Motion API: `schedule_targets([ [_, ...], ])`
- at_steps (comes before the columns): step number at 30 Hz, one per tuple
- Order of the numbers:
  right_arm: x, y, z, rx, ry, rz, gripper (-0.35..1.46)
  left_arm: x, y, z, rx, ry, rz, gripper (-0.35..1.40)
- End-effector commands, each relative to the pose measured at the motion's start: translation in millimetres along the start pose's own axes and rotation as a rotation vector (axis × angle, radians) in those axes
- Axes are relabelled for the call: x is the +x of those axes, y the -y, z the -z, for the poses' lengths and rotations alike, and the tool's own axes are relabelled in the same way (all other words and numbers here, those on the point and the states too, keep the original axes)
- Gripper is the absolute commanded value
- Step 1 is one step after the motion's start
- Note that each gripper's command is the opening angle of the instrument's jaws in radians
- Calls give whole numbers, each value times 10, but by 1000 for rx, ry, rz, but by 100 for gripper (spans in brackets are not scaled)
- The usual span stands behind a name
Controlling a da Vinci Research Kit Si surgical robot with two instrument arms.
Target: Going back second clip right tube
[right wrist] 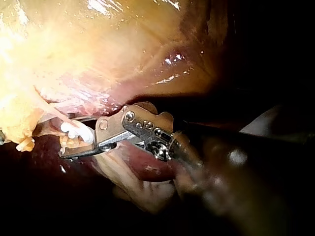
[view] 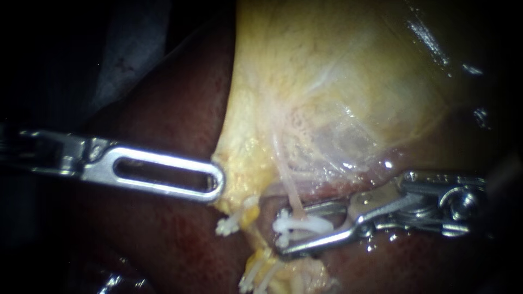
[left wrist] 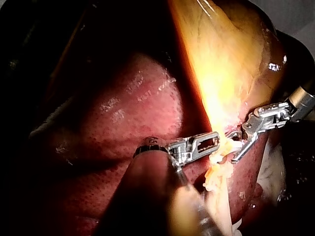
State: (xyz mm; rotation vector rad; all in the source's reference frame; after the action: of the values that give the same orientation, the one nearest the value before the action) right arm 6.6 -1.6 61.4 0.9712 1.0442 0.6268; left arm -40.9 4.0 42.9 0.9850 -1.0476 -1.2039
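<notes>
The left instrument [view: 219, 183] enters from the left of the endoscope view. Its slotted end effector is closed, with no gap between the jaws, and its tip grips the lower edge of the gallbladder [view: 327, 81], where the yellow tissue comes to a corner. The dark red liver [view: 180, 109] lies behind and below this instrument. The right instrument [view: 280, 231] enters from the right, low in the endoscope view. Its end effector is open: the upper and lower jaws stand apart, with the white clip [view: 302, 223] lying in the gap between them. This clip is seated across the right tube [view: 286, 179], a thin pale pink strand that runs down from the gallbladder and meets the clip just inside the upper jaw. The right wrist view confirms the arrangement, showing the white clip between the spread jaws and against the strand. A second white clip [view: 229, 224] sits on a neighbouring strand just beside the left instrument's tip. More white clip ends [view: 253, 277] show lower down among the yellow tissue. The two instruments are near each other but do not touch.
</notes>
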Motion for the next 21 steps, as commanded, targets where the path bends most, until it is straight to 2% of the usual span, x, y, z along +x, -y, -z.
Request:
schedule_targets([
  [1,0,0,0,-1,0,7,46,0,0,0,2,-2,0,-35],
  [4,0,-1,0,-2,1,36,46,0,0,0,2,-2,0,-35],
  [21,-12,0,-24,-5,4,48,56,0,0,0,2,-2,0,-35],
])
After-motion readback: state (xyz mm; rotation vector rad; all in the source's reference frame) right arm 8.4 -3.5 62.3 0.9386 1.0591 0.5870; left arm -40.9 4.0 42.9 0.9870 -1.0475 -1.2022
